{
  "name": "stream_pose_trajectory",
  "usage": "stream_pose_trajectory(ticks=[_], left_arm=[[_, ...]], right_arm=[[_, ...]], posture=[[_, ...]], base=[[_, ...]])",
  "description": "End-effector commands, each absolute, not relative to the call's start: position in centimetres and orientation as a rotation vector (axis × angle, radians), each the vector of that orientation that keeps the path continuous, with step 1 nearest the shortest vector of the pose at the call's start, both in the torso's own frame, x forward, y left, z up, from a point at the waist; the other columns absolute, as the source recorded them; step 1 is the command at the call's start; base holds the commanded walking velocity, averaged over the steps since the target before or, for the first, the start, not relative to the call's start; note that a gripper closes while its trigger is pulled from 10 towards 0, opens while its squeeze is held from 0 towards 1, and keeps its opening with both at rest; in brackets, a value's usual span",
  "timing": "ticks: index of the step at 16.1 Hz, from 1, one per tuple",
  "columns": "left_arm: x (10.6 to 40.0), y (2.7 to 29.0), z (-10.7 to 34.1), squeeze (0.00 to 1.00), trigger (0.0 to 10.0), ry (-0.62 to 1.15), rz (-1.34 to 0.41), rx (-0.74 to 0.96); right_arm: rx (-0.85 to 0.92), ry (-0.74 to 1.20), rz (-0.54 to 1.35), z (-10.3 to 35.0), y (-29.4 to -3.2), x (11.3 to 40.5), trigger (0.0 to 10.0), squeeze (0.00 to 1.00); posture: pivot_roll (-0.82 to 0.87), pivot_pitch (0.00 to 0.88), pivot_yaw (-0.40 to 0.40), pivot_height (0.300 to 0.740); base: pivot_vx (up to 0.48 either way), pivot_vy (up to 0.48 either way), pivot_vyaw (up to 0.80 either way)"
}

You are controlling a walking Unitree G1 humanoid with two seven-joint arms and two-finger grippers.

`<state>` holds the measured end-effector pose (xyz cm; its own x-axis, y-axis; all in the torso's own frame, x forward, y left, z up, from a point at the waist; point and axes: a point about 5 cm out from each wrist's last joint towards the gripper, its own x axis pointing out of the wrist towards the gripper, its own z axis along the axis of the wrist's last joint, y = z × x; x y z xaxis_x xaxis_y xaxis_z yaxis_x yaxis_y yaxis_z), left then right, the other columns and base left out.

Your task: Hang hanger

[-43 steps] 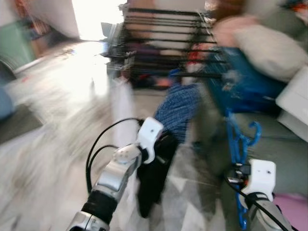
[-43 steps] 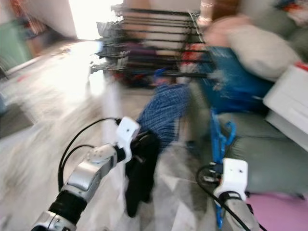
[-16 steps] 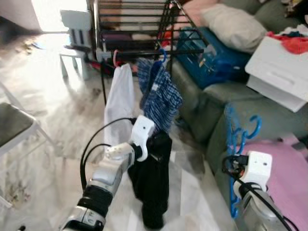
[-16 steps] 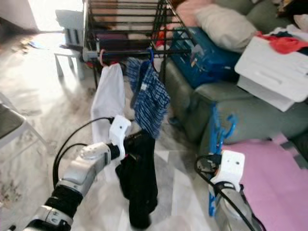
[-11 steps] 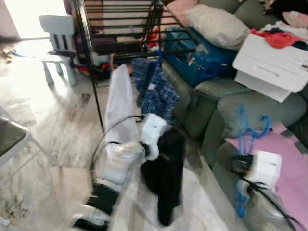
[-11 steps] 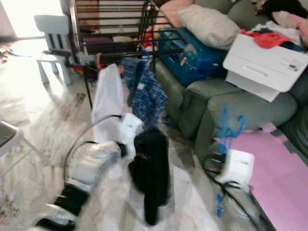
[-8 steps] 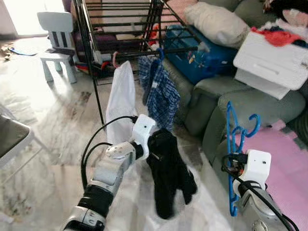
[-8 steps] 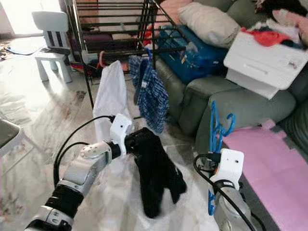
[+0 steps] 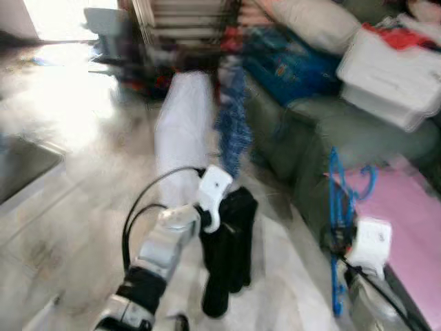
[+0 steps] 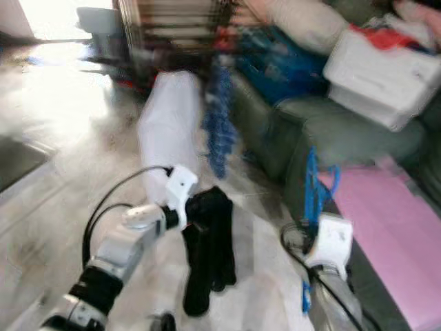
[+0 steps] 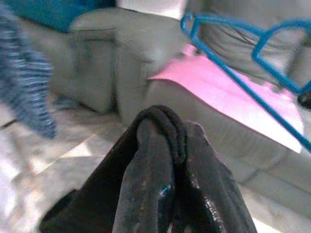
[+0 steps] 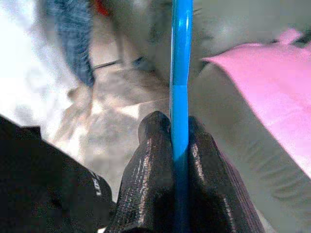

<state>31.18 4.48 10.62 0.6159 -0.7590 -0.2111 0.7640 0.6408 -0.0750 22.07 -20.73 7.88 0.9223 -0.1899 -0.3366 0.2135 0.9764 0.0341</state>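
Carrying step: right hand point(image 12: 170, 141) pinches the hanger point(image 9: 335, 207), left hand point(image 11: 160, 141) clamps dark cloth point(image 9: 227, 255); next, reach the rack point(image 9: 186, 17).

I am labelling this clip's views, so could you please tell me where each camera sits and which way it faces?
Left eye view: head, looking forward and down at both arms, the black garment and the blue hanger.
Right eye view: the head's other eye, same scene.
Left wrist view: along the left gripper, shut on the black garment, towards the sofa.
Right wrist view: along the right gripper, clamping the blue hanger.
Both wrist views share the pink mat.
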Motion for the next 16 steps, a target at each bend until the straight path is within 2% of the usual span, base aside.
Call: stream_pose_trajectory(ticks=[1, 2, 9, 10, 12, 13, 15, 16], left_arm=[[31.3, 4.3, 11.3, 0.0, 10.0, 0.196, -0.89, 0.037], [31.3, 4.4, 11.4, 0.0, 10.0, 0.193, -0.892, 0.039], [31.8, 4.8, 12.5, 0.0, 10.0, 0.1, -0.978, 0.021], [32.0, 4.9, 13.2, 0.0, 10.0, 0.048, -1.035, 0.081], [33.1, 5.7, 14.5, 0.0, 10.0, -0.035, -1.177, 0.367], [33.6, 6.1, 15.0, 0.0, 10.0, -0.025, -1.235, 0.434], [34.6, 7.1, 15.9, 0.0, 10.0, 0.027, -1.358, 0.683], [34.7, 7.4, 16.0, 0.0, 10.0, 0.015, -1.417, 0.88]], right_arm=[[0.066, 0.314, -0.202, 8.4, -20.6, 22.5, 10.0, 0.0], [0.066, 0.313, -0.202, 8.4, -20.6, 22.5, 10.0, 0.0], [0.057, 0.303, -0.2, 8.4, -20.8, 22.6, 10.0, 0.0], [0.051, 0.302, -0.185, 8.5, -20.9, 22.5, 10.0, 0.0], [-0.001, 0.311, -0.133, 8.9, -21.7, 22.2, 10.0, 0.0], [-0.023, 0.314, -0.122, 9.0, -22.2, 22.1, 10.0, 0.0], [-0.069, 0.291, -0.068, 9.6, -22.9, 21.7, 10.0, 0.0], [-0.051, 0.275, -0.013, 9.8, -22.8, 21.5, 10.0, 0.0]], posture=[[0.01, 0.0, -0.045, 0.74], [0.01, 0.0, -0.044, 0.74], [0.02, 0.0, -0.039, 0.74], [0.02, 0.0, -0.039, 0.74], [0.04, 0.0, -0.039, 0.74], [0.04, 0.0, -0.039, 0.74], [0.05, 0.0, -0.029, 0.74], [0.05, 0.0, -0.03, 0.74]], base=[[-0.405, 0.0, 0.0], [-0.401, 0.0, 0.0], [0.0, 0.0, 0.0], [0.0, 0.0, 0.0], [0.0, 0.0, 0.0], [0.0, 0.0, 0.0], [0.0, 0.0, 0.0], [0.0, 0.0, 0.0]])
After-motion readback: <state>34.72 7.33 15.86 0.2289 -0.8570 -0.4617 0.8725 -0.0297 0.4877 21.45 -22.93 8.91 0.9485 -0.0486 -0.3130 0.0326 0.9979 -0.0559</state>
